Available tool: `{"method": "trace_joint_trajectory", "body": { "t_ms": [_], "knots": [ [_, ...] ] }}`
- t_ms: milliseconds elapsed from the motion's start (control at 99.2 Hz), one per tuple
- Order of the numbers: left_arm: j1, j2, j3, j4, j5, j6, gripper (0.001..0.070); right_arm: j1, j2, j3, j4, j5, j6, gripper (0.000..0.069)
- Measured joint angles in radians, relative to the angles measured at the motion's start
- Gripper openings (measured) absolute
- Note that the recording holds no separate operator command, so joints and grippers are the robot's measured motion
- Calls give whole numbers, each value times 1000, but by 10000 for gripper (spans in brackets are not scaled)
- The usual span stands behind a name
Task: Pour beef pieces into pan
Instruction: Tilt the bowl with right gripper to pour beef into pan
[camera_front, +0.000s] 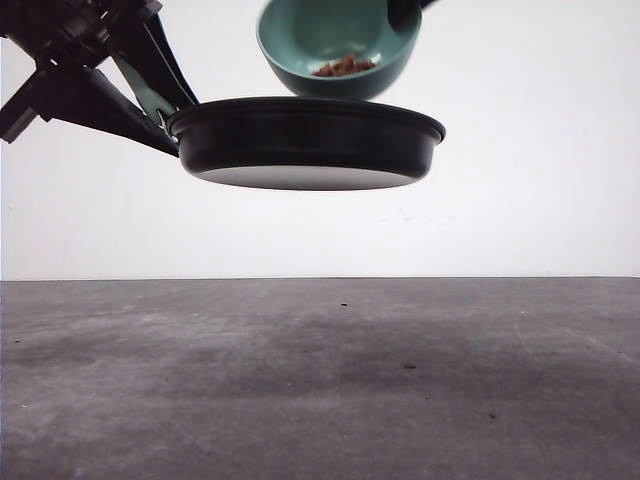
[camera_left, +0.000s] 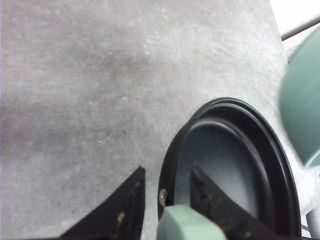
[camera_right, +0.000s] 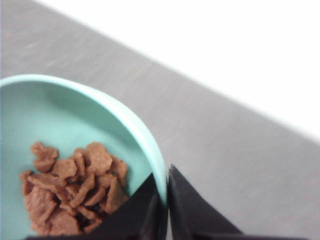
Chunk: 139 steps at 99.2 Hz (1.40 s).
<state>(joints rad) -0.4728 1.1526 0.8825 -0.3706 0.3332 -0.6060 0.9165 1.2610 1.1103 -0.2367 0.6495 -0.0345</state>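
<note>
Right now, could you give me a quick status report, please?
Left gripper shut on pan handle, pan aloft. Right gripper shut on bowl rim, tilted above. Beef pieces unpoured.

The left arm's matte black gripper (camera_front: 150, 95) appeared in the front view as a cluster of angular black struts and flat bars, dark enough that its surface detail was hard to read. In the left wrist view its two black wedge-shaped fingers (camera_left: 125, 210) tapered to points and bore small tan scuffs, possibly worn paint. The right arm's black gripper (camera_right: 162, 210) showed two smooth, dark, triangular fingers (camera_right: 192, 210) with sharp straight edges and no visible markings.
</note>
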Motion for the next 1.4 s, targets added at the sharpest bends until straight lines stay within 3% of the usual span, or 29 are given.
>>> {"method": "trace_joint_trajectory", "body": {
  "t_ms": [252,635,847,1048,1401],
  "knots": [
    [2,0,11,4,2,-20,131,54,0,-74,255,62,-221,13],
    [34,0,77,-37,12,-24,130,91,4,-217,563,60,-620,13],
    [34,0,77,-38,40,-34,130,93,4,-217,736,1,-858,13],
    [42,0,77,-51,85,-60,130,95,4,-217,785,-34,-938,13],
    [84,0,77,-103,85,-68,130,79,4,-217,862,-115,-954,12]
  ]
}}
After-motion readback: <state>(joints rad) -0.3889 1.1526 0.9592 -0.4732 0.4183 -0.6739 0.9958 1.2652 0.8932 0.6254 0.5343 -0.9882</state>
